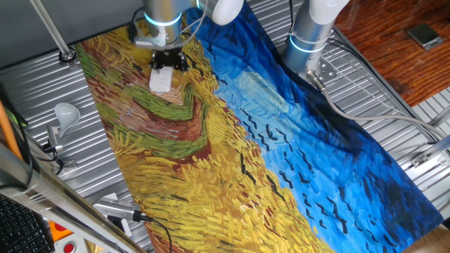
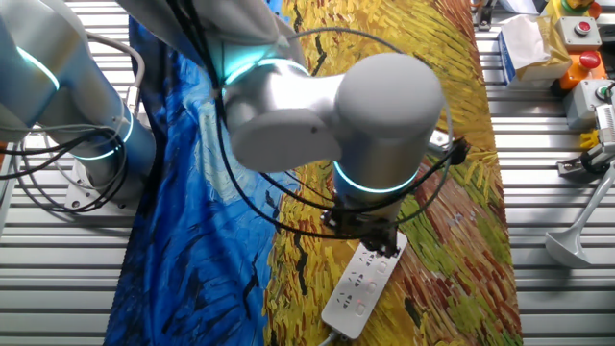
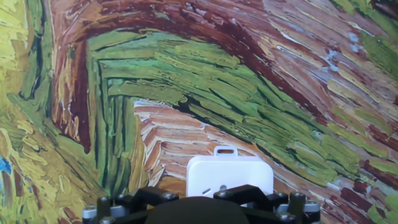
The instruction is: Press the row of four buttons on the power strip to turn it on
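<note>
White plastic power strip (image 2: 362, 281) lies flat on the painted cloth (image 1: 295, 161) that covers the worktop, on the yellow and brown part near one end of the cloth. The claw (image 2: 370, 234) stands directly over one end of the strip. Whether its fingers are open or closed cannot be told. A ladle (image 1: 65, 112) sits beside the cloth edge.

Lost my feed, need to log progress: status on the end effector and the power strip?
End effector over the far end of the power strip, finger state not visible. Strip lies flat on painted cloth. Nothing else on it.
</note>
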Action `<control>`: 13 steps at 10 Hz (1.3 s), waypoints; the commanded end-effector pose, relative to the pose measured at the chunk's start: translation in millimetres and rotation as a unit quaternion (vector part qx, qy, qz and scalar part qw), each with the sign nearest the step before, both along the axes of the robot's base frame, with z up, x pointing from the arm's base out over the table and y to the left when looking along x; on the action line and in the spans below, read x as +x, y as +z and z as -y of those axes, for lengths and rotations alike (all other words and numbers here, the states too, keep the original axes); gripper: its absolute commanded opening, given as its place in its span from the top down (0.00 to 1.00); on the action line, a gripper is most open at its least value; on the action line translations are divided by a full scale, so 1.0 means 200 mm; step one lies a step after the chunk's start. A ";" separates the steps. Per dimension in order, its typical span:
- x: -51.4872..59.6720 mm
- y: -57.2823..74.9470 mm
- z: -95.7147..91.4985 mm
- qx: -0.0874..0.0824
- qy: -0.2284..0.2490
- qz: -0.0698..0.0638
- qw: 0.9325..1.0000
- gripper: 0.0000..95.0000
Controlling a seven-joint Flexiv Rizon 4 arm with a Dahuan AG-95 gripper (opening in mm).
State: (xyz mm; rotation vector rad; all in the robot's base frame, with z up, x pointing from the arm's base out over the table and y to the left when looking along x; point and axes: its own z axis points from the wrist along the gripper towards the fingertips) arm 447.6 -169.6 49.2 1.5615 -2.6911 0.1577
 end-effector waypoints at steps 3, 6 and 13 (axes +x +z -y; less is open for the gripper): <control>0.02 -0.01 0.00 0.001 -0.006 0.000 1.000 0.00; 0.13 -0.02 -0.23 0.019 -0.029 0.002 0.999 0.00; 0.23 -0.02 -0.39 -0.071 0.022 -0.010 0.997 0.20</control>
